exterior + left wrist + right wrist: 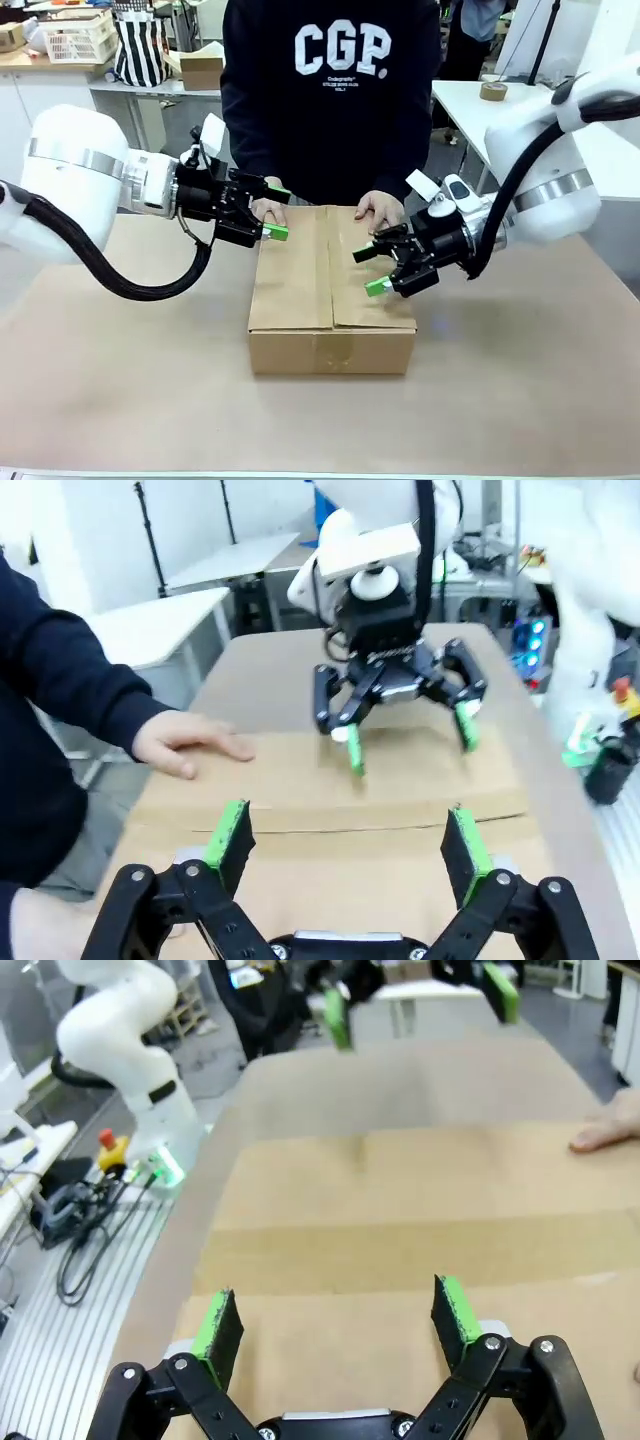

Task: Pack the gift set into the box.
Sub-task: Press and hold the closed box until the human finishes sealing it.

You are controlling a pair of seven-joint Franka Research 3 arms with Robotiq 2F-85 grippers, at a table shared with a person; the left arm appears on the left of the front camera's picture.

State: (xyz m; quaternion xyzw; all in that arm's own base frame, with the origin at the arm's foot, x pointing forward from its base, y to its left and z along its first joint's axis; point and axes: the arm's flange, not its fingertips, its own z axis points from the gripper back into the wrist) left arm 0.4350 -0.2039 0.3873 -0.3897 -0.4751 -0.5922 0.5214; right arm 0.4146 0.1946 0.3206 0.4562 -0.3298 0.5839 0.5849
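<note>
Centre frame on the worktop point(520, 380): the box point(332, 300), flaps point(295, 270) folded shut. Above its sides, left end effector point(277, 212) and right end effector point(369, 270), wide open, empty. Press flaps down evenly, clear of the person's hands point(381, 210).

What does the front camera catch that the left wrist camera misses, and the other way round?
Front view adds the box's front wall and the white lettering on the person's sweatshirt. Left wrist view adds blue-lit equipment beside the table. Both show the box closed, a person's hand resting on it, and the left claw and right claw open above its top.
</note>
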